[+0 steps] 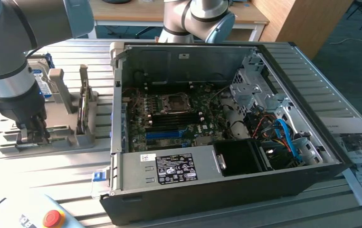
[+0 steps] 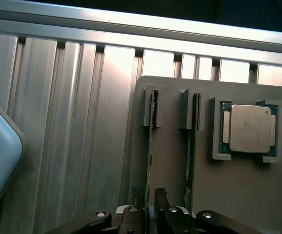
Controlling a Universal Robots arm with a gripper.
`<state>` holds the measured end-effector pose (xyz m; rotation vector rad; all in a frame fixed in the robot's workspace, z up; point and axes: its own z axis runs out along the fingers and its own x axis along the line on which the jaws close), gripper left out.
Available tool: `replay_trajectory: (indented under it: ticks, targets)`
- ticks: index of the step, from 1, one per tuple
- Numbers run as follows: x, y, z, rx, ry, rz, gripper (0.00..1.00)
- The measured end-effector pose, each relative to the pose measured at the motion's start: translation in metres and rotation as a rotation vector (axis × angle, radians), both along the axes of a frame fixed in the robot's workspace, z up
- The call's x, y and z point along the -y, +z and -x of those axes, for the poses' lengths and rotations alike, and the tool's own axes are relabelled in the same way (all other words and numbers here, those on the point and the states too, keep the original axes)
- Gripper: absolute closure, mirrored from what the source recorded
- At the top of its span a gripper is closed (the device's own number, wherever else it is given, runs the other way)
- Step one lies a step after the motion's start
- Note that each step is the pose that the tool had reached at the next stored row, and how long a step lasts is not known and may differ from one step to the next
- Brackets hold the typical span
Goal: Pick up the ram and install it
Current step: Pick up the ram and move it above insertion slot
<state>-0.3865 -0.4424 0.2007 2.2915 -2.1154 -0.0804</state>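
On a ribbed aluminium desk (image 1: 54,171), left of an open computer case (image 1: 232,190) in the exterior view: a grey holder (image 1: 67,140) with slotted posts. Standing there on its long edge, the ram (image 2: 150,146), kept upright by the slots, probably to offer its top edge for a pinch from above. Long axis level, running along the holder away from the claw (image 2: 149,207), parallel to a second stick (image 2: 192,146) just beside. Claw narrowly parted, one finger each side of the ram, not visibly pinching.
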Motion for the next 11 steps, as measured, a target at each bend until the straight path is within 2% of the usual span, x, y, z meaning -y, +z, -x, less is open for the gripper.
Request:
replay_trajectory:
  ticks: [11]
  targets:
    - [-0.0011, -0.0006, 0.0000, -0.0001, 0.000, 0.0000, 0.77]
